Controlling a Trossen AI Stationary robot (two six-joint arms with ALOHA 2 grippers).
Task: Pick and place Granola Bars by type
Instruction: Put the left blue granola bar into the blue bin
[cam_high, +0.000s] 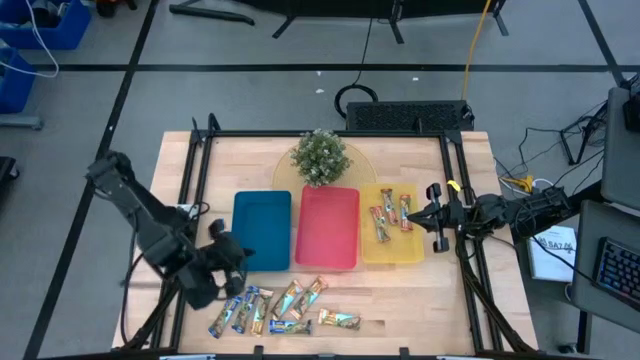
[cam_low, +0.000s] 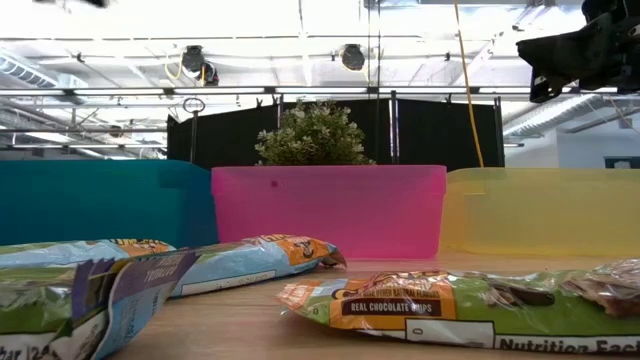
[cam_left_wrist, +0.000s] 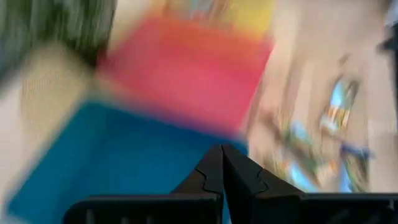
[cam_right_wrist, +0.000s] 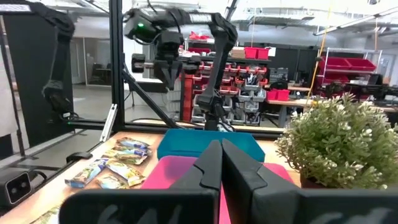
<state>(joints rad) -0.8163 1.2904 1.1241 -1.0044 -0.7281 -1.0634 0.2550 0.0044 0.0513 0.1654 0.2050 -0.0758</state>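
From above, the left gripper (cam_high: 228, 262) hangs with its fingers clenched on nothing, over the near left corner of the flat blue plastic tray (cam_high: 262, 230), and the loose pile of shiny wrapped granola bars (cam_high: 282, 310) lies on the wooden table (cam_high: 420, 290) a little past those fingers, toward the front edge. The right gripper (cam_high: 432, 214) waits with fingers also clenched and empty beside the translucent yellow plastic tray (cam_high: 392, 250), where a few orange and red wrapped bars (cam_high: 392, 215) already lie; the pink-red plastic tray (cam_high: 327, 228) between the other two holds nothing, and a small green potted plant (cam_high: 320, 156) stands behind it. At table level, a green and orange chocolate-chip bar (cam_low: 440, 308) and blue-accented bars (cam_low: 240, 265) lie flat and overlapping in front of the three tray walls. The left wrist view is smeared, but its dark fingertips (cam_left_wrist: 221, 171) meet with no wrapper between them, the blue tray just beyond them. The right wrist view shows its fingertips (cam_right_wrist: 217, 163) pressed together, with the pile off to one side. The risks I judge: closed fingers coming down on the pile would shove bars instead of gripping one, the slick overlapping wrappers could yield two bars at once or slip free, and a misread wrapper would land in the wrong tray.
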